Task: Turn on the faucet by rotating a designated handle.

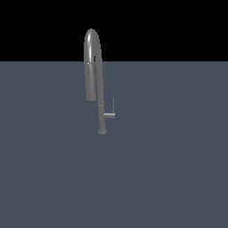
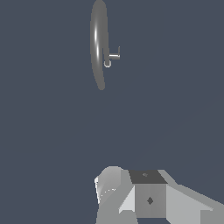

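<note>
The faucet (image 1: 92, 67) is a tall grey gooseneck standing on a small round base, with its arched spout curving down toward the exterior view's left. The handle (image 1: 110, 115) is a short stub off the lower stem toward the exterior view's right, ending in a thin upright rod. In the wrist view I look down on the faucet (image 2: 99, 43) and the handle (image 2: 114, 55) from a distance. Grey blocky parts of my gripper (image 2: 144, 192) fill the frame's edge, well apart from the faucet, and nothing shows between them. The arm does not appear in the exterior view.
The faucet stands on a flat grey-blue surface (image 1: 169, 169) that stretches out on all sides. A black background lies beyond its far edge.
</note>
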Motion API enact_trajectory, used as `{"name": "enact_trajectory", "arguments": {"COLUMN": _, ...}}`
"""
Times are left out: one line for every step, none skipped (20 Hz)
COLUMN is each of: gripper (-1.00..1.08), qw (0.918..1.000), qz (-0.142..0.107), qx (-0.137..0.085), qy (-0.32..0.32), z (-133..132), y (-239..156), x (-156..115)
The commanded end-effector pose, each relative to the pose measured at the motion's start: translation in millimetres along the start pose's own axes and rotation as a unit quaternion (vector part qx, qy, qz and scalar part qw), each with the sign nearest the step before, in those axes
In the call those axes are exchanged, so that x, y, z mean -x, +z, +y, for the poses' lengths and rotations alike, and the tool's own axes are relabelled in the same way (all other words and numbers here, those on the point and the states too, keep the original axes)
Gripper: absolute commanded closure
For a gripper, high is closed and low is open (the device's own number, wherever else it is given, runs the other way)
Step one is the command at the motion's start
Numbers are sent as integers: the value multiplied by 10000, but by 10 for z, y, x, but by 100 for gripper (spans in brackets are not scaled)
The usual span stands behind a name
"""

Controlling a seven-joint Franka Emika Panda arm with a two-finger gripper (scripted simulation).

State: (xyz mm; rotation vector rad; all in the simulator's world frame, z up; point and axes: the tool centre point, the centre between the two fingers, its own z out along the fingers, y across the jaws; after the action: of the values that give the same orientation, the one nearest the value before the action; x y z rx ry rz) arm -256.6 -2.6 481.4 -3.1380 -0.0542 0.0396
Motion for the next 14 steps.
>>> {"name": "enact_trajectory", "arguments": {"gripper": 108, "qw": 10000, "qz": 0, "qx": 0, "qy": 0, "z": 0, "y": 0, "x": 0}}
{"name": "enact_trajectory", "arguments": {"gripper": 108, "qw": 10000, "qz": 0, "qx": 0, "qy": 0, "z": -3, "y": -1, "x": 0}}
{"name": "enact_trajectory", "arguments": {"gripper": 108, "qw": 10000, "qz": -7, "qx": -7, "qy": 7, "z": -1, "y": 1, "x": -5}}
{"name": "enact_trajectory", "arguments": {"gripper": 108, "qw": 10000, "qz": -15, "qx": -16, "qy": 16, "z": -1, "y": 3, "x": -12}}
{"name": "enact_trajectory", "arguments": {"gripper": 108, "qw": 10000, "qz": -27, "qx": -28, "qy": 29, "z": -3, "y": 5, "x": -22}}
{"name": "enact_trajectory", "arguments": {"gripper": 108, "qw": 10000, "qz": -42, "qx": -44, "qy": 45, "z": -4, "y": 8, "x": -34}}
{"name": "enact_trajectory", "arguments": {"gripper": 108, "qw": 9999, "qz": -60, "qx": -64, "qy": 65, "z": -6, "y": 11, "x": -49}}
{"name": "enact_trajectory", "arguments": {"gripper": 108, "qw": 9999, "qz": -82, "qx": -87, "qy": 89, "z": -8, "y": 16, "x": -66}}
{"name": "enact_trajectory", "arguments": {"gripper": 108, "qw": 9998, "qz": -107, "qx": -114, "qy": 116, "z": -10, "y": 21, "x": -87}}
{"name": "enact_trajectory", "arguments": {"gripper": 108, "qw": 9997, "qz": -136, "qx": -145, "qy": 147, "z": -13, "y": 26, "x": -110}}
{"name": "enact_trajectory", "arguments": {"gripper": 108, "qw": 9995, "qz": -168, "qx": -179, "qy": 182, "z": -15, "y": 33, "x": -136}}
{"name": "enact_trajectory", "arguments": {"gripper": 108, "qw": 9993, "qz": -204, "qx": -217, "qy": 221, "z": -18, "y": 41, "x": -165}}
{"name": "enact_trajectory", "arguments": {"gripper": 108, "qw": 9990, "qz": -243, "qx": -259, "qy": 264, "z": -21, "y": 49, "x": -197}}
{"name": "enact_trajectory", "arguments": {"gripper": 108, "qw": 9986, "qz": -286, "qx": -305, "qy": 310, "z": -24, "y": 59, "x": -231}}
